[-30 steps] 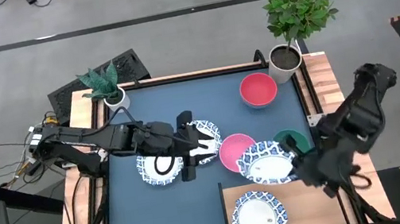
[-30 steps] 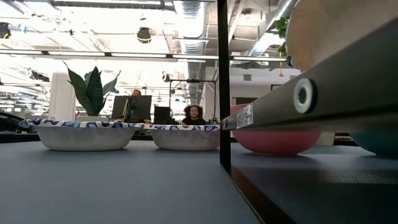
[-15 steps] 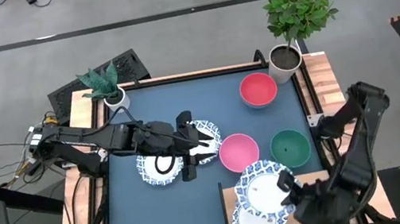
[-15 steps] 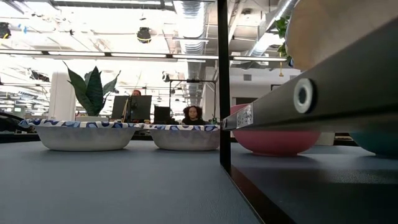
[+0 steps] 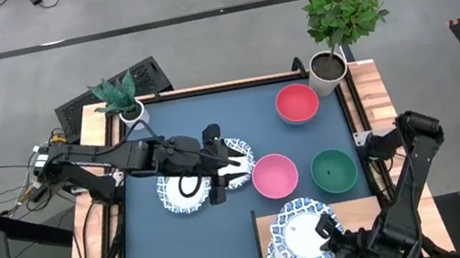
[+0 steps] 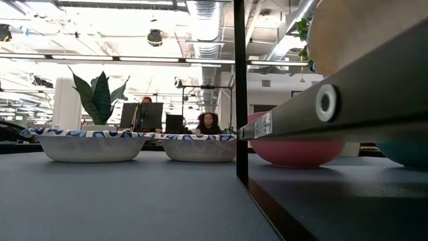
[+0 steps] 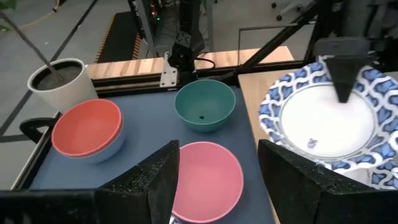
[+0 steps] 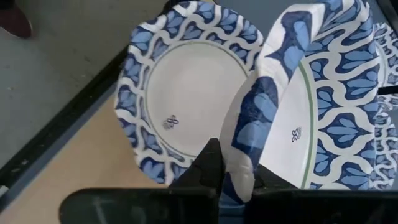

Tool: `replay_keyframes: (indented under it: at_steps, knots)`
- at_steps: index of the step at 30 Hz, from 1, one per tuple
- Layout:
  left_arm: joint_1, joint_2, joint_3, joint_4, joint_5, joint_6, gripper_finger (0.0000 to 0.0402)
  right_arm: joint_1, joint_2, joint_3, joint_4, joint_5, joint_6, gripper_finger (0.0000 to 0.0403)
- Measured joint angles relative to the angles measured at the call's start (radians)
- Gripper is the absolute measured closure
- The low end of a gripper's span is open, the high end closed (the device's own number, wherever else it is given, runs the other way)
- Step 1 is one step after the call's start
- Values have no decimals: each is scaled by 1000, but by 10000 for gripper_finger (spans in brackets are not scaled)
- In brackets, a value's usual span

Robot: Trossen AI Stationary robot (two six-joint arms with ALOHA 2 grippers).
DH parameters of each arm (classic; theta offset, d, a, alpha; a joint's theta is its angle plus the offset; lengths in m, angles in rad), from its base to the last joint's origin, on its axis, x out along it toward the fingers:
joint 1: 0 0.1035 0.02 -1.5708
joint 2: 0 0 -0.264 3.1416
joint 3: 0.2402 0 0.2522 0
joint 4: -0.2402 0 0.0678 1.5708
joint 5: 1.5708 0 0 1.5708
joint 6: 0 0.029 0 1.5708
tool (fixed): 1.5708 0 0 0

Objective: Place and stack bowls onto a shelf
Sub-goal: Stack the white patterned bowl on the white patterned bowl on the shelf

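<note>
Left hand (image 5: 231,161): we find it hovering over the two blue-rimmed bowls at the left-centre of the surface (image 5: 209,114), fingers spread wide and holding nothing.

Right hand (image 5: 327,241): low over the shelf (image 5: 354,213) at the near right, fingers pinched on the rim of a blue-rimmed bowl (image 8: 298,112). The carried bowl sits tilted above a second blue-rimmed bowl (image 8: 180,106) that lies on the shelf.

Step in hand, as we judge it: nest the carried bowl into the shelf bowl. To do it well, we level the held bowl first, centre its base over the lower bowl's well, lower until the rims meet evenly, then release without dragging the rim sideways. These look like light paper bowls, so a skewed release could tip or slide the pair.

Count, left to right:
- Blue-rimmed white bowls: four. We count two on the surface, one under the left arm (image 5: 183,192) and one just right of it (image 5: 233,158), then two at the shelf.
- Pink bowl (image 5: 274,176): one, centre.
- Red bowl (image 5: 297,103): one, far right.
- Green bowl (image 5: 334,171): one, right, just beyond the shelf.
- Potted plants: two, a small one at the far left (image 5: 118,96) and a larger one at the far right (image 5: 337,15).
</note>
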Motion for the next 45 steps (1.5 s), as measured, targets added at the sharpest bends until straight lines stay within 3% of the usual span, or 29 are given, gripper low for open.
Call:
replay_keyframes:
  at_steps: [10, 15, 23, 30, 40, 45]
  knots:
    - [22, 0, 0, -40, 0, -3, 198, 6, 4, 0, 30, -6, 11, 368]
    - [22, 0, 0, -40, -11, -3, 198, 6, 4, 0, 30, -76, 12, 364]
    - [22, 0, 0, -38, -14, -3, 198, 6, 4, 0, 30, -89, 38, 336]
    - [22, 0, 0, -38, -14, -3, 198, 6, 4, 0, 55, -90, 38, 292]
    - [22, 0, 0, -38, -14, -3, 198, 6, 4, 0, 78, -137, 68, 185]
    - [22, 0, 0, -38, -14, -3, 198, 6, -5, 0, 77, -164, 113, 156]
